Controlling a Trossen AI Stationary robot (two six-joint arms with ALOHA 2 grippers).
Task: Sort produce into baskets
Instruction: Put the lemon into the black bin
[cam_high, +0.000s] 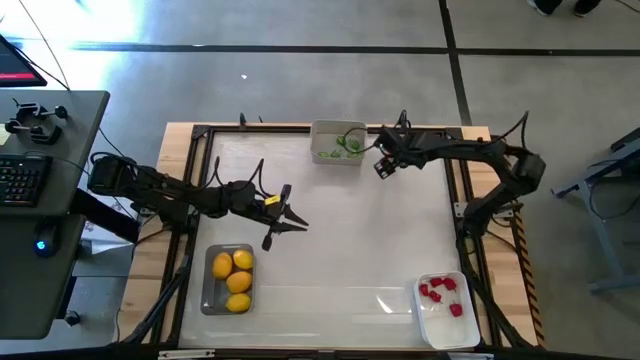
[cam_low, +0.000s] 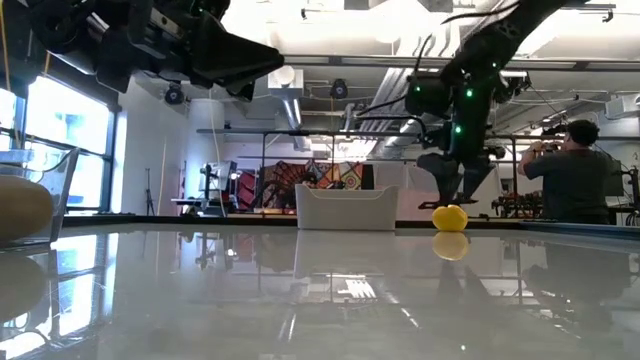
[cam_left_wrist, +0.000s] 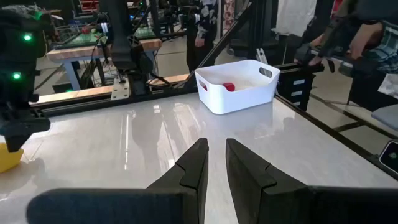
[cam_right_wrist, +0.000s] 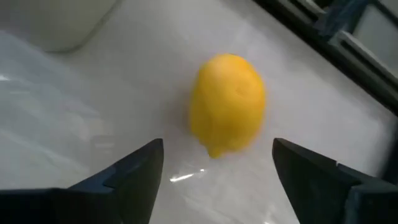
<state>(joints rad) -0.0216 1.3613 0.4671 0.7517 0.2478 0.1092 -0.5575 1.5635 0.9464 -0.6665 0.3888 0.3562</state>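
Observation:
A yellow lemon (cam_right_wrist: 227, 102) lies alone on the white table, at the far side, just right of the pale basket (cam_high: 338, 143) that holds green pieces. My right gripper (cam_right_wrist: 217, 146) hangs over the lemon, slanting down, open, one finger on each side and clear of it; the low view shows the lemon (cam_low: 450, 217) below the fingers. My left gripper (cam_left_wrist: 214, 165) hovers above the table's left middle (cam_high: 290, 215), pointing level toward the right, its fingers almost together with nothing between them.
A clear basket (cam_high: 228, 280) with four lemons stands at the near left. A white basket (cam_high: 445, 305) with red strawberry pieces stands at the near right, also seen from the left wrist as the white basket (cam_left_wrist: 239, 84). A person (cam_low: 570, 170) stands beyond the table.

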